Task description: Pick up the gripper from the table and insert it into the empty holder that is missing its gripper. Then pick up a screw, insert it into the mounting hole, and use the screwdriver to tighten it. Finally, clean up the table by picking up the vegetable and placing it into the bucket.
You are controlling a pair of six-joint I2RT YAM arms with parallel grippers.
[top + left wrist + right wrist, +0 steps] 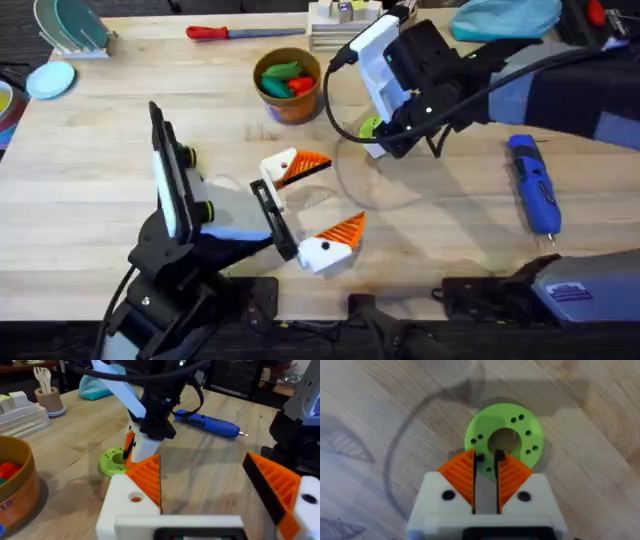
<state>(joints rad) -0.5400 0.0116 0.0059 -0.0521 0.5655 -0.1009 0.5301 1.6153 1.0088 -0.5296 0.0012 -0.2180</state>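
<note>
Hovering right gripper [486, 460] nearly closed over green disc [504, 440].

- A lime-green ring-shaped plastic disc [504, 440] with small holes lies flat on the light wooden table [90, 170].
- A slim metal tool with a red handle [222, 32] lies near the far edge.
- A pale blue round dish [50, 79] sits at the far left.

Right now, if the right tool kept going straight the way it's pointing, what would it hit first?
The green ring. The right tool points down at the table, its nearly closed tips right over the ring's near rim beside the center hole. It looks close, but the remaining gap is hard to judge.
</note>
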